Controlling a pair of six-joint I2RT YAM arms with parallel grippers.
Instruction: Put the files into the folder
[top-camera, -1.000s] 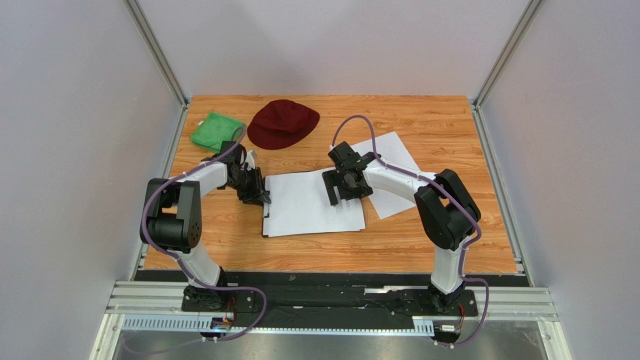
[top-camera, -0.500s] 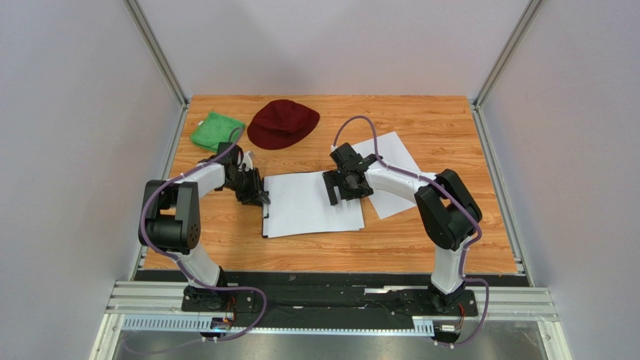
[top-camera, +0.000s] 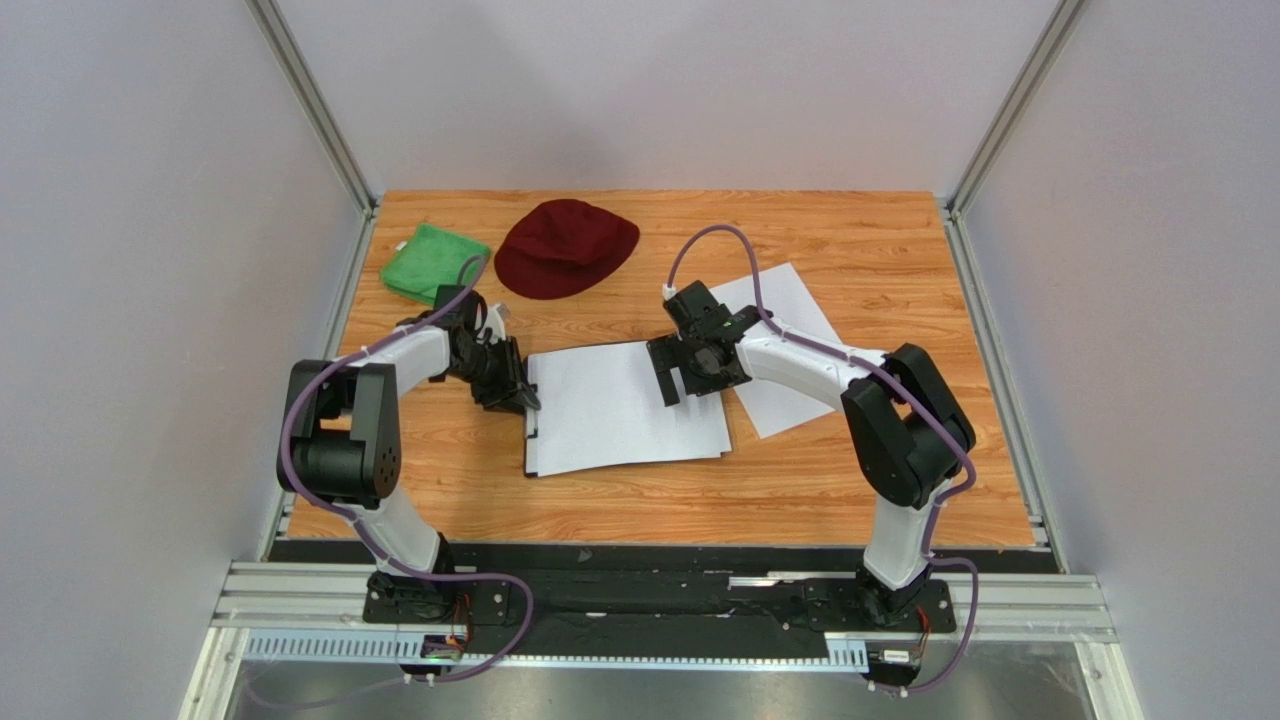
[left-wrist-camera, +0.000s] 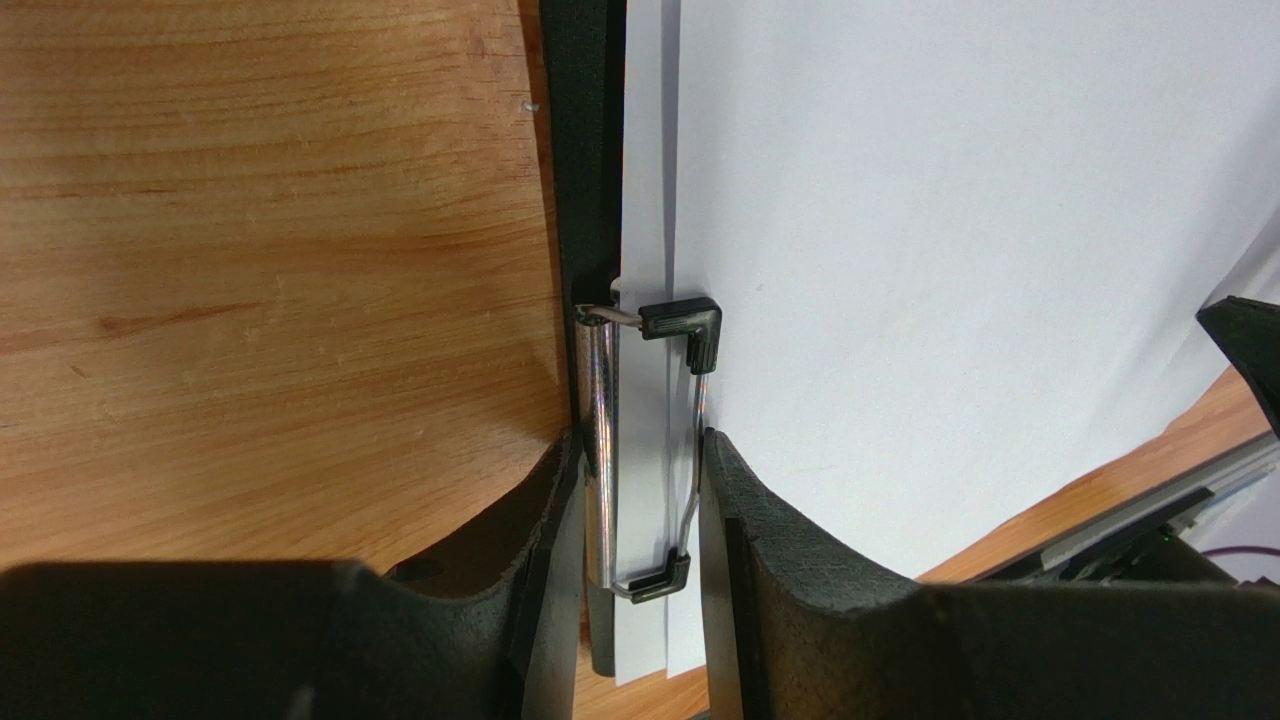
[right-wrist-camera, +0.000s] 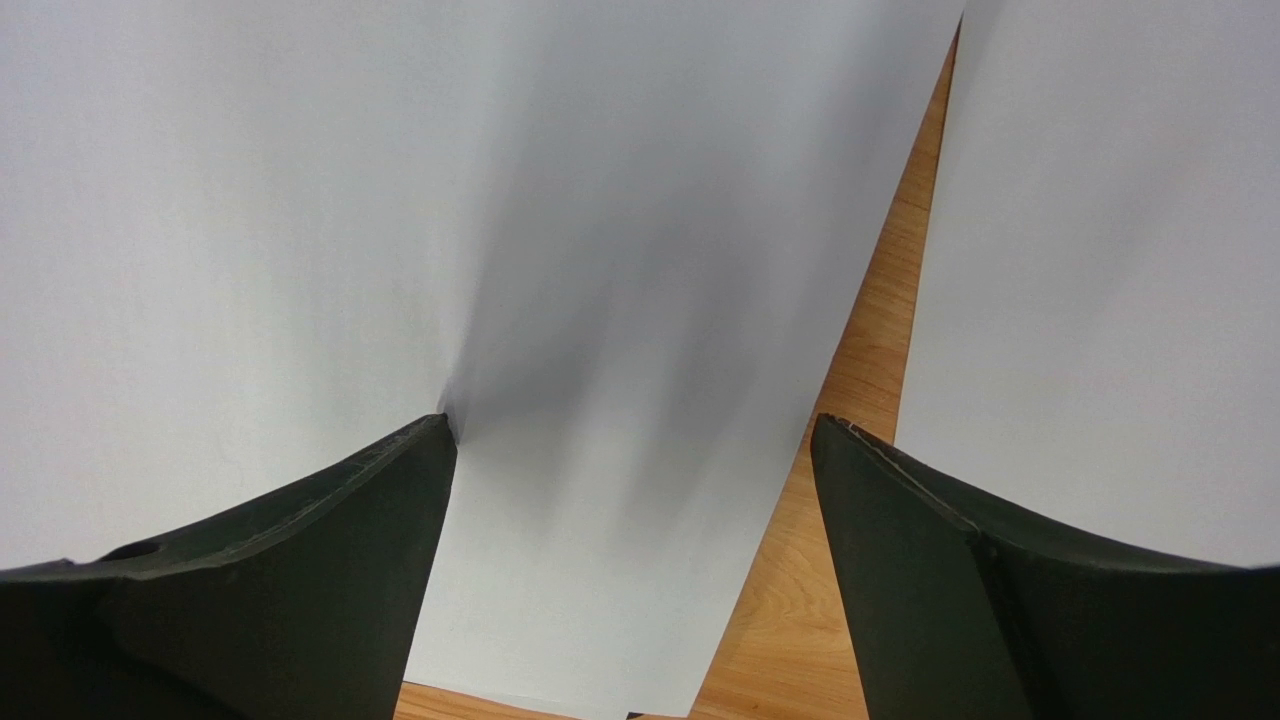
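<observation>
The folder (left-wrist-camera: 583, 150) lies flat near the middle of the table (top-camera: 842, 495). It holds a stack of the files (top-camera: 624, 405), which covers it almost wholly. Only a thin black strip shows along the stack's 9 o'clock edge, where the silver clip (left-wrist-camera: 598, 450) sits.

In the left wrist view, a lower sheet reaches under the clip. The top sheet's edge stops at the clip's wire handle, and whether that sheet is caught under the clip cannot be told.

The left gripper (left-wrist-camera: 637, 450) is clenched on the clip. One finger presses the silver barrel and the other presses the wire handle.

The right gripper (right-wrist-camera: 631, 423) stands over the stack's 3 o'clock end with its jaws spread wide, grasping nothing. One fingertip (right-wrist-camera: 428, 450) touches the top sheet, and a soft fold with a shadow runs away from it. The other finger hangs above the bare strip of wood beside the stack.

One loose sheet (top-camera: 796, 308) lies outside the folder, at about 2 o'clock from the stack. It is skewed, and part of it is under the right arm.

At 11 o'clock from the folder, near the far edge of the table, rests a dark red cap (top-camera: 567, 246). A green cloth (top-camera: 434, 261) lies just beside it at its 9 o'clock.
</observation>
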